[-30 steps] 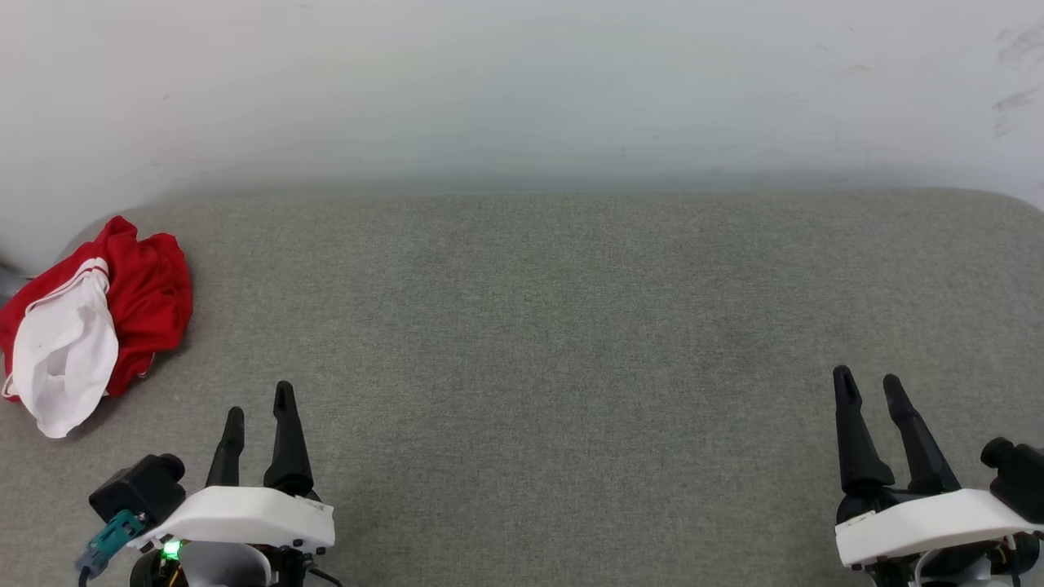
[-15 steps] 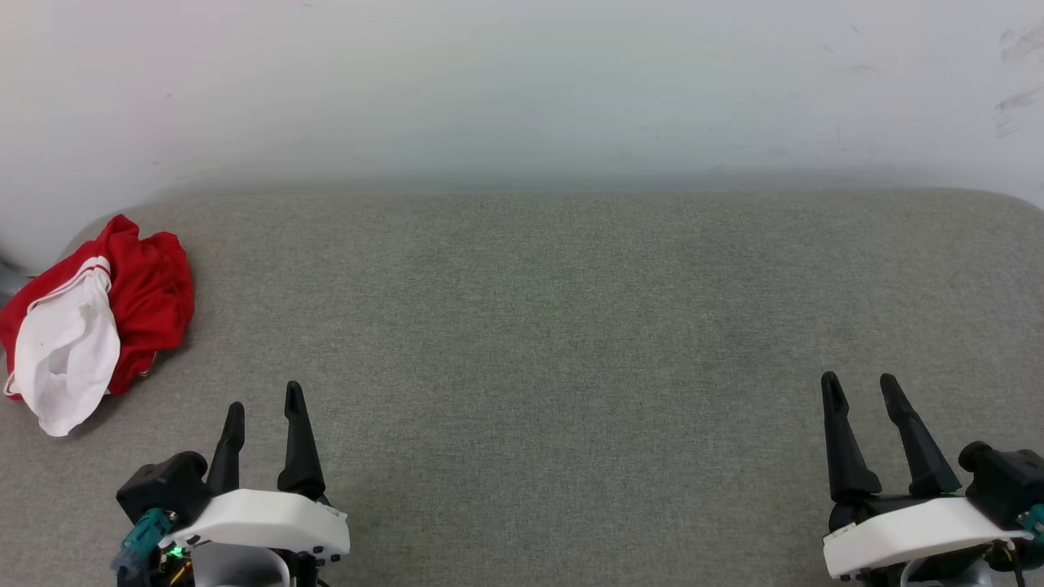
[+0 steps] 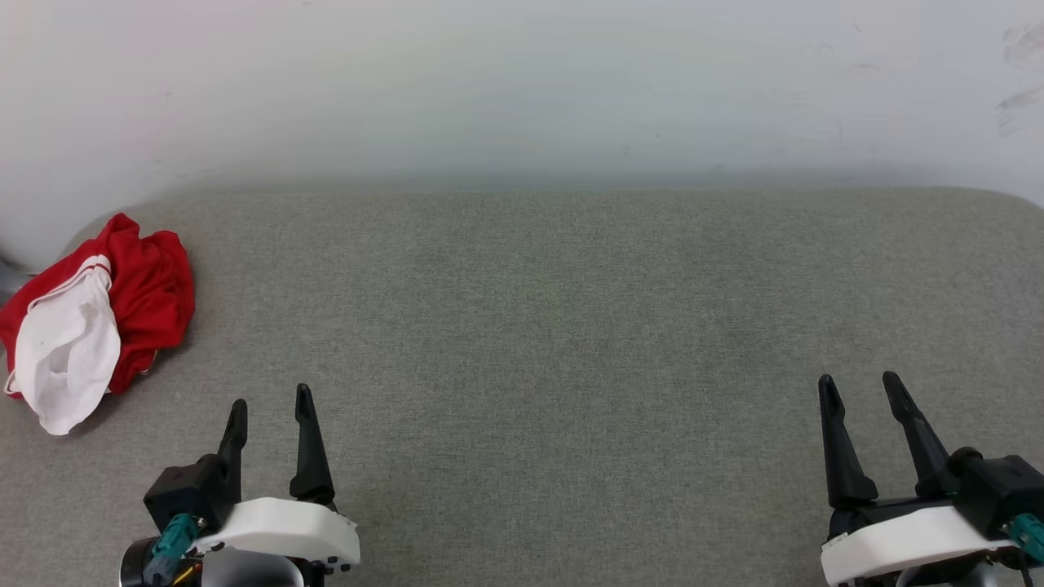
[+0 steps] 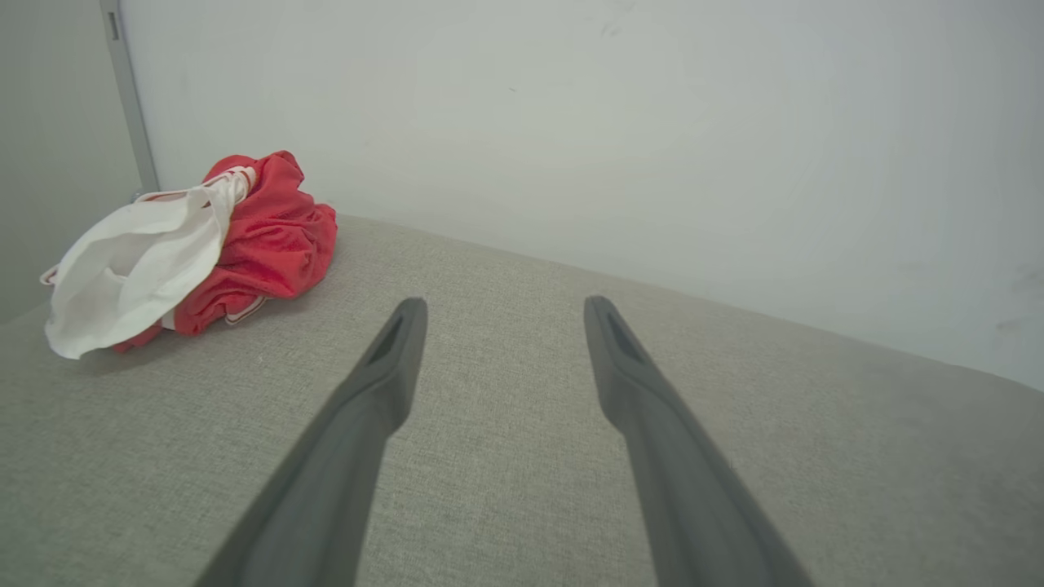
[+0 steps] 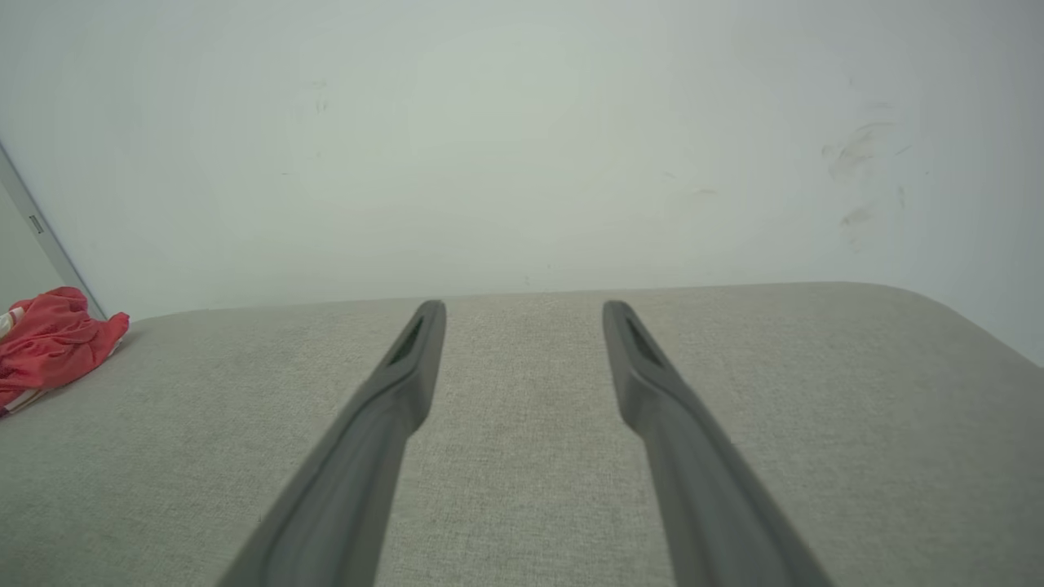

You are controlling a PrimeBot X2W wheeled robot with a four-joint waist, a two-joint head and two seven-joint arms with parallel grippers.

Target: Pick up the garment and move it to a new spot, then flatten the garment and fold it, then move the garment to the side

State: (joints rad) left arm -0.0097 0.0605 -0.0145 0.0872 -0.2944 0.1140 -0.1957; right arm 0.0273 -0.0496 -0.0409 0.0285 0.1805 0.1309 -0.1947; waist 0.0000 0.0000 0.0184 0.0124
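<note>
A crumpled red-and-white garment (image 3: 122,302) lies bunched at the left edge of the frame on a grey padded surface (image 3: 538,326), apparently not yet picked up. The left gripper (image 3: 271,397), fingers spread and empty, sits at lower left, below and right of the heap without touching it. The right gripper (image 3: 858,379), fingers likewise spread, sits at lower right, well apart.

No text, number, brand or sign can be read anywhere. The garment (image 3: 122,310), bunched at the far left of the grey surface (image 3: 530,326), shows plain red and white cloth with striped trim and no legible print.
</note>
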